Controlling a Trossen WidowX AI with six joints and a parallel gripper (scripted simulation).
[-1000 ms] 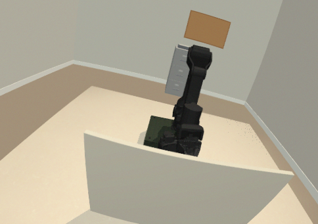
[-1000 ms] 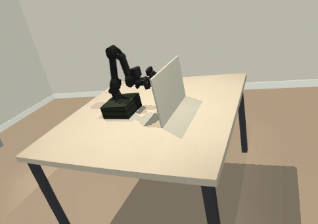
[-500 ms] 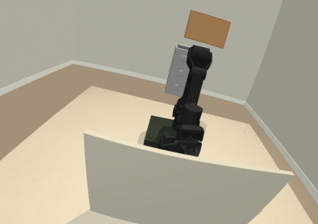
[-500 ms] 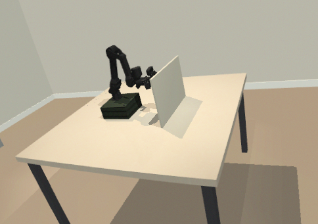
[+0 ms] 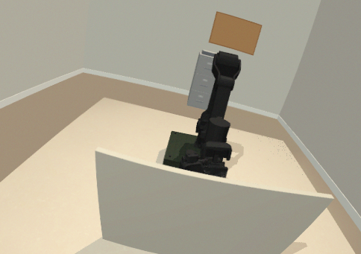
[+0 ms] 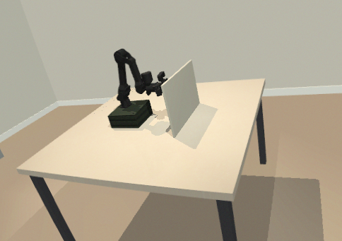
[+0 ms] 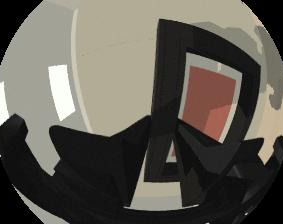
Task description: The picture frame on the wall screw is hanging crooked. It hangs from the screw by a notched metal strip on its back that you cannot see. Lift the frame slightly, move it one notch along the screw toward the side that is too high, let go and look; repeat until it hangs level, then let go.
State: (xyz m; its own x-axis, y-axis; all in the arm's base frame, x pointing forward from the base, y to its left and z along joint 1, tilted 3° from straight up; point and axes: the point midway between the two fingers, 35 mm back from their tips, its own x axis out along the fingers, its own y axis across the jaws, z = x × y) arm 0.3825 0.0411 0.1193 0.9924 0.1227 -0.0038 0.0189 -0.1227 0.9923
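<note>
The picture frame (image 7: pixel 168 65), black with a pale mat and a reddish picture, hangs on the wall panel (image 5: pixel 194 210) (image 6: pixel 184 93) (image 7: pixel 117 65), right of centre in the wrist view. There its left bar looks nearly upright and its top edge slopes down to the right; the wide lens bends the lines, so its true tilt is hard to tell. My gripper (image 7: pixel 161 121) is shut on the left bar, one finger on each side. The screw and the notched strip are hidden. The top and exterior views show only the back of the panel, so the frame and my fingertips are hidden there.
The panel stands upright on the table (image 5: pixel 48 191) (image 6: pixel 116 160) in front of the arm. The arm's dark green base block (image 5: pixel 180 143) (image 6: pixel 131 114) is behind the gripper. A grey cabinet (image 5: pixel 199 81) and an orange-brown board (image 5: pixel 236 33) are in the far background.
</note>
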